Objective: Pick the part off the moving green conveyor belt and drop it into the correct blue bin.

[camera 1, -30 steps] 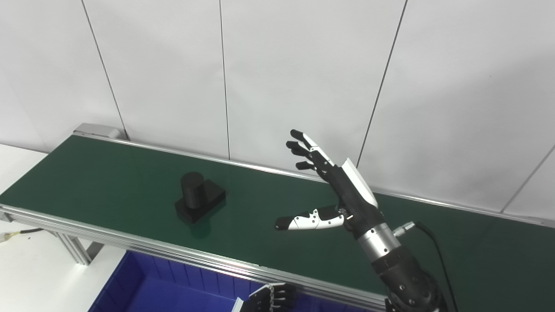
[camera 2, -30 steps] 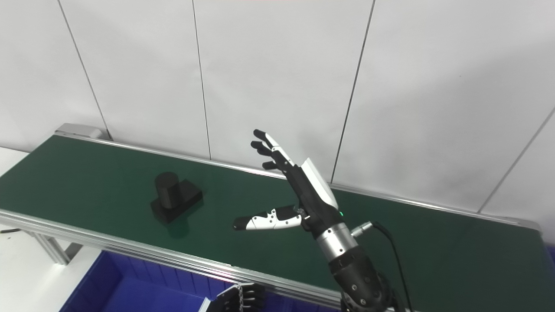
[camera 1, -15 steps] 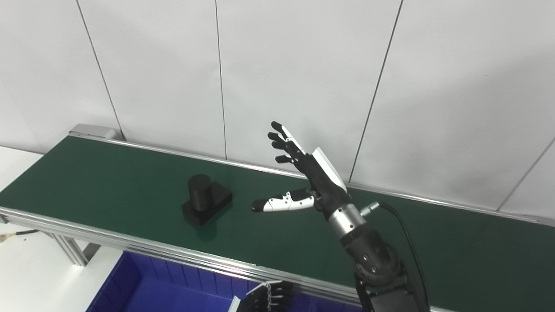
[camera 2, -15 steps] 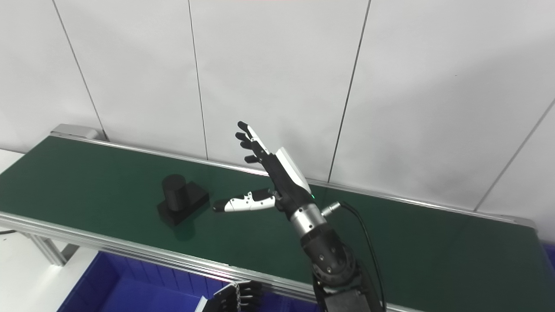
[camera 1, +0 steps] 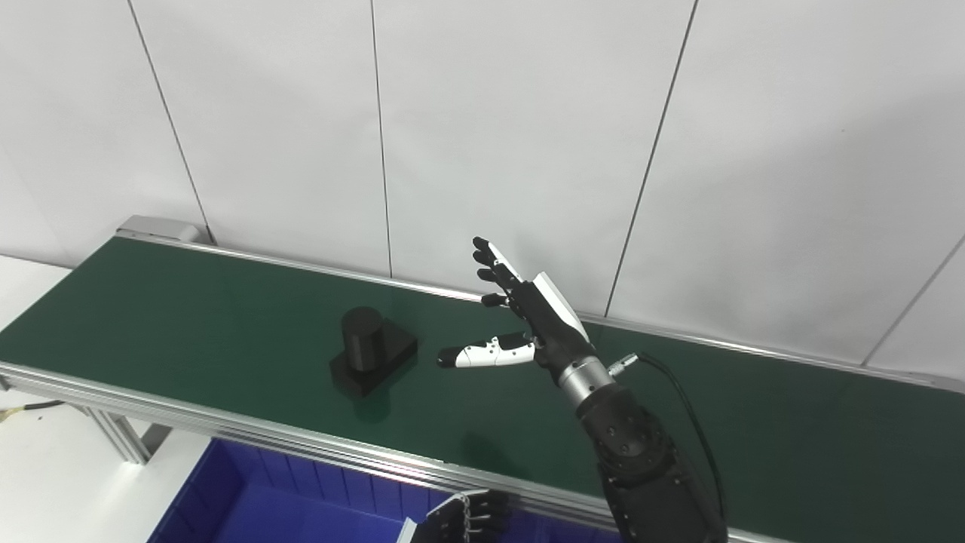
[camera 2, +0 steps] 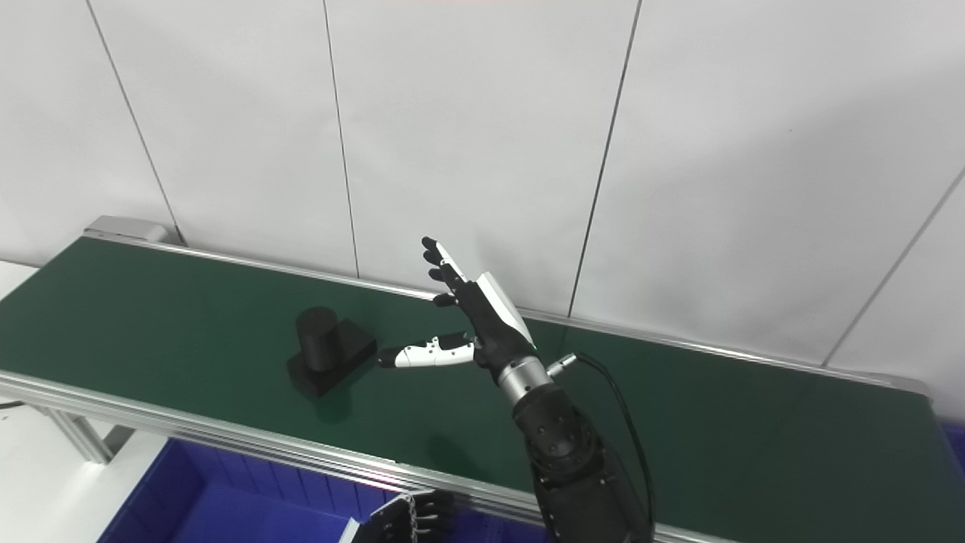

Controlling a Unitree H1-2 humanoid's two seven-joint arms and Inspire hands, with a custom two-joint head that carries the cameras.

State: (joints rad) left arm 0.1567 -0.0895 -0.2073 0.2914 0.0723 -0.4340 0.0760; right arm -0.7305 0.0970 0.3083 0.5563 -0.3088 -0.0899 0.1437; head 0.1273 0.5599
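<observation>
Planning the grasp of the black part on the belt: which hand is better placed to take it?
The right hand. It is open above the green belt, thumb pointing at the black part just beside it. The left hand sits low at the frame's bottom, below the belt's near rail.

Count: one black part (camera 1: 371, 351), one green conveyor belt (camera 1: 188, 317). One blue bin (camera 1: 249, 505). Two hands: right hand (camera 1: 528, 320), left hand (camera 1: 460, 520).

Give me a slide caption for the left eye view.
Open right hand poised over the green conveyor belt beside the black part, blue bin below.
</observation>
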